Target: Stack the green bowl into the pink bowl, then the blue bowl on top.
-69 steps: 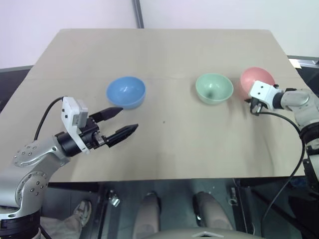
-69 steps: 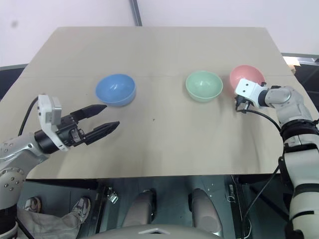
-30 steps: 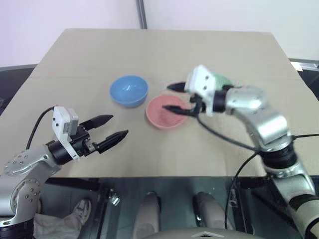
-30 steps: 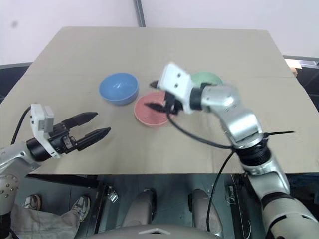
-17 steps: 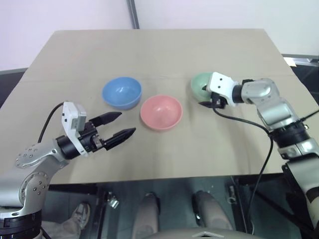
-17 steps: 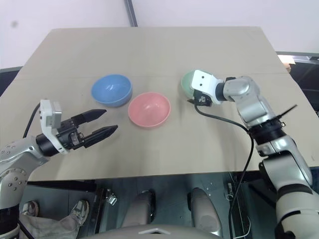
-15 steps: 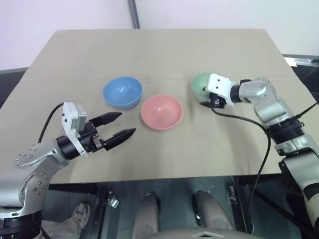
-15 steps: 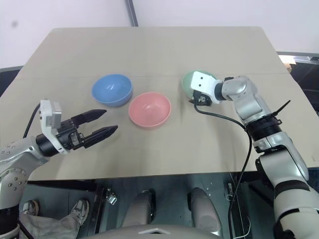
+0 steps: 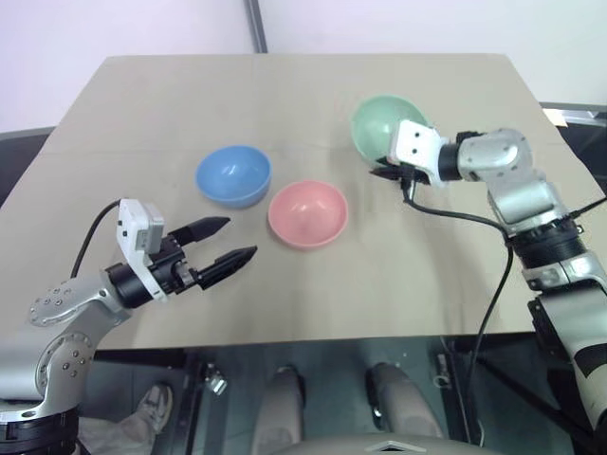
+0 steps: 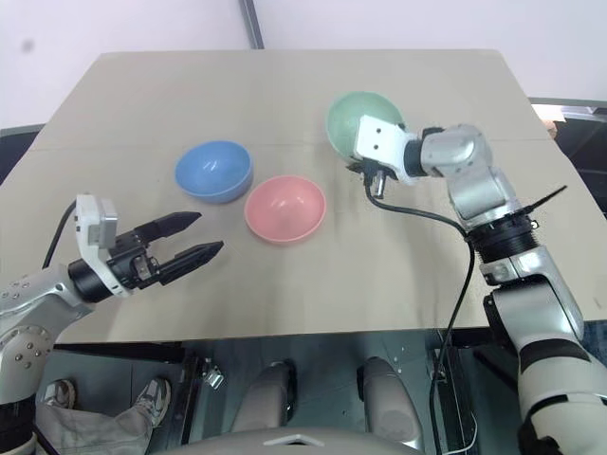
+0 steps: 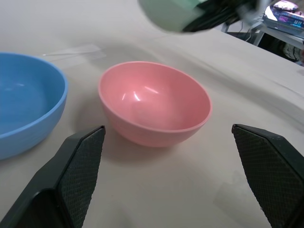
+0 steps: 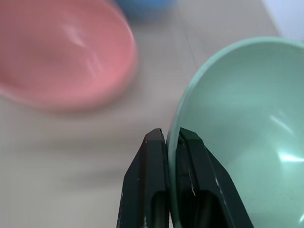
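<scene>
From the head camera I see the beige worktop point(image 9: 313, 303) carrying two bowls, with a third held above it. My right gripper point(image 12: 172, 137) has its jaws clenched on the rim of the green bowl point(image 9: 377, 126): in the right wrist view one black finger point(image 12: 152, 175) lies outside the wall and the other inside, with the thin mint rim pinched between them. The green bowl is lifted and tilted, its hollow turned up and away from me, over the far right part of the worktop; in the left wrist view it appears as a blurred pale shape point(image 11: 166, 12) hanging above and beyond the pink one.

The pink bowl point(image 9: 306, 213) stands upright near the middle of the worktop, open side up, with nothing inside it. The blue bowl point(image 9: 233, 175) stands upright just beside it, slightly farther from me and to my left; the two rims are close but apart.

My left gripper point(image 9: 223, 240) hovers over the near left part of the worktop, jaws released and spread wide, grasping nothing, and points toward the pink bowl. In the left wrist view its two textured fingers point(image 11: 78, 166) frame the pink bowl point(image 11: 154, 102), with the blue bowl point(image 11: 26, 99) at the edge.
</scene>
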Robot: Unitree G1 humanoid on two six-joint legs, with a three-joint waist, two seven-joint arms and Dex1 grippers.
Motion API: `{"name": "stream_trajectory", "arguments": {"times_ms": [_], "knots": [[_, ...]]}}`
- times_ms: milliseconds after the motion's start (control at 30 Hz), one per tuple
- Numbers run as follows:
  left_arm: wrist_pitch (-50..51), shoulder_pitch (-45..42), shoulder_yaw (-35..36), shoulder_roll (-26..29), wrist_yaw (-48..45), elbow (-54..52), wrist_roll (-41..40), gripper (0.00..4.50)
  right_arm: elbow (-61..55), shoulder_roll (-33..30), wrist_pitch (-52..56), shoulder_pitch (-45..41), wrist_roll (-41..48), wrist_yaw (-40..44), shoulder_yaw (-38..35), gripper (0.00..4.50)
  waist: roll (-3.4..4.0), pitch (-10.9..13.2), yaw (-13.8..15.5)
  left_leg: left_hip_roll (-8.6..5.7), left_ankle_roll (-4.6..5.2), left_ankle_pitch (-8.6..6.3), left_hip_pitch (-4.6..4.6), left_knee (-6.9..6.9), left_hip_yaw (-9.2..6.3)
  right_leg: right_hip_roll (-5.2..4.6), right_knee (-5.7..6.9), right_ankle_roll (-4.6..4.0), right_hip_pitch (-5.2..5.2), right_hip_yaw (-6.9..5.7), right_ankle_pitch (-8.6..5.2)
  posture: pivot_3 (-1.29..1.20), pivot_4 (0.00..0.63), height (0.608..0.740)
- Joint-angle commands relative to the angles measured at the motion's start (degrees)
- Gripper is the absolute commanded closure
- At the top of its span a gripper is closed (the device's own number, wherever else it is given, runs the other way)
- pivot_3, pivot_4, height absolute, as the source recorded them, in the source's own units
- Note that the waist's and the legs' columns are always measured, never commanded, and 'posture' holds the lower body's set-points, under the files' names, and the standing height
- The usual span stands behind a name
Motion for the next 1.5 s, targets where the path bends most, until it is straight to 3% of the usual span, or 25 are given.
{"name": "stream_trajectory", "arguments": {"times_ms": [33,233,267,300,433,500,767,900,1000,1233,1400,1500], "knots": [[-1.25,-0.34,0.69,-0.12,-0.26,0.01,-0.15,0.0,-15.06,0.39,9.13,2.79,6.97,2.92,-0.39,4.41,0.0,0.0,0.07,0.0,0.0,0.0,0.0,0.0,0.0,0.0,0.0,0.0,0.0,0.0,0.0,0.0,0.15,0.74],[-1.87,-1.89,-0.17,-0.14,-0.63,1.75,0.67,0.0,-22.47,5.31,14.89,7.53,8.48,-0.52,4.74,4.41,-0.05,-0.03,0.14,0.0,0.0,0.01,0.01,0.09,0.01,0.0,0.02,0.02,0.01,-0.01,0.0,0.0,0.15,0.74],[-1.91,-2.05,-0.17,-0.12,-0.68,1.92,0.7,0.0,-21.89,6.55,15.15,7.64,8.44,-1.62,5.04,3.62,-0.06,-0.03,0.1,0.0,0.0,0.01,0.02,0.13,0.01,0.0,0.03,0.03,0.01,-0.01,0.0,0.0,0.15,0.74],[-1.97,-2.16,-0.17,-0.11,-0.72,2.06,0.75,0.0,-20.75,7.94,15.36,7.54,8.29,-2.87,5.17,3.37,-0.06,-0.03,0.06,0.0,-0.01,0.01,0.03,0.16,0.01,0.01,0.05,0.03,0.01,0.0,0.0,0.0,0.15,0.74],[-1.79,-1.92,0.48,0.0,-0.31,1.72,0.75,0.0,-16.94,10.37,12.45,7.0,4.98,-7.41,5.35,1.28,-0.06,-0.04,0.04,0.0,-0.01,0.01,0.03,0.17,0.0,0.02,0.07,0.03,0.01,-0.01,0.0,0.0,0.15,0.74],[-0.91,-1.88,1.41,1.02,1.34,1.15,1.54,0.0,-17.82,11.02,12.8,6.86,5.13,-9.98,3.2,0.58,-0.07,-0.04,0.15,0.0,-0.01,0.01,-0.01,0.16,0.0,0.01,0.03,0.02,0.01,-0.01,0.0,0.0,0.15,0.74],[1.05,-8.79,-0.03,9.31,8.54,2.77,10.76,0.0,-28.91,8.27,20.39,10.56,12.82,-13.67,-7.29,0.58,-0.14,-0.03,0.59,0.0,-0.01,0.01,-0.04,0.05,0.0,0.0,0.0,0.01,-0.04,-0.02,0.0,0.0,0.15,0.74],[-0.19,-18.5,-12.81,22.78,3.52,7.32,23.15,0.0,-36.44,2.58,25.67,15.72,16.11,-13.96,-12.12,0.58,-0.18,0.0,1.34,-0.01,-0.01,0.01,-0.06,0.05,-0.07,0.01,0.01,0.02,-0.04,-0.08,-0.01,0.0,0.15,0.74],[-4.63,-26.78,-22.15,27.1,-3.4,12.6,29.2,0.0,-40.48,-1.28,28.36,19.56,18.94,-13.93,-14.5,0.58,-0.08,0.03,1.46,-0.03,-0.01,0.01,-0.04,0.01,0.04,-0.01,-0.09,0.03,-0.07,-0.01,-0.02,0.0,0.15,0.74],[-12.53,-43.86,-40.22,24.15,-10.99,26.05,47.38,0.0,-45.3,-5.55,31.12,24.88,20.51,-18.17,-17.12,0.58,-0.08,0.05,1.13,-0.02,0.0,0.0,-0.08,-0.06,0.13,0.05,-0.05,0.01,-0.16,0.09,-0.02,0.0,0.15,0.74],[-15.94,-48.29,-44.95,19.97,-12.61,32.78,55.14,0.0,-48.27,-6.08,33.17,26.93,21.35,-21.63,-17.65,0.58,-0.11,0.06,1.3,-0.02,0.01,0.0,-0.13,-0.04,0.13,0.04,-0.06,0.02,-0.18,0.11,-0.02,0.0,0.15,0.74],[-17.35,-49.82,-45.57,17.66,-13.16,35.33,57.64,1.12,-49.51,-6.55,34.11,27.85,21.76,-23.42,-18.34,0.41,-0.14,0.07,1.41,-0.02,0.01,0.0,-0.19,0.01,0.1,0.04,-0.06,0.02,-0.18,0.1,-0.02,0.0,0.15,0.74]]}}
